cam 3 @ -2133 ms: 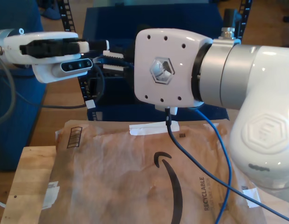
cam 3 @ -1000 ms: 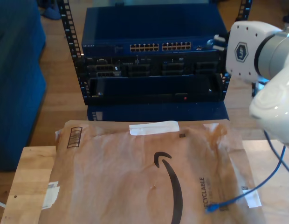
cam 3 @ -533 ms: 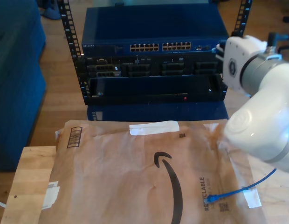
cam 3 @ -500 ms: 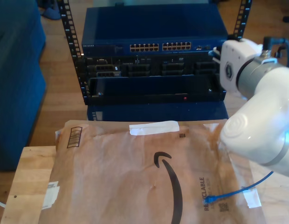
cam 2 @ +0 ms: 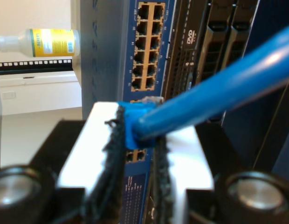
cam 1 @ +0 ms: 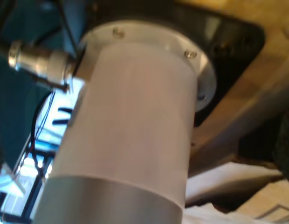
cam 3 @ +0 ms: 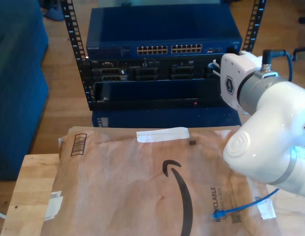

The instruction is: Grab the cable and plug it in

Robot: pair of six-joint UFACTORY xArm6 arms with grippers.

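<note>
1. Blue cable: plug end clamped between the pads of my second gripper, facing the switch ports.
2. We advise squaring the plug to one port before pushing.
3. My first gripper's state: we cannot tell.

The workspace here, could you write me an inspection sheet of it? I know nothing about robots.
Surface: wooden table covered by a brown paper mailer, taped down.
Job's things: blue cable; one plug end clamped facing the network switch, the other plug end lying loose on the mailer.
Clutter: a yellow-labelled bottle upright beside the rack.
Grippers: my second gripper shut on the cable's plug; my first gripper, cannot tell.
Cables: a dark cable at the white arm on the exterior view's right.
Surroundings: equipment rack, wooden floor, blue furniture at the exterior view's left.
</note>
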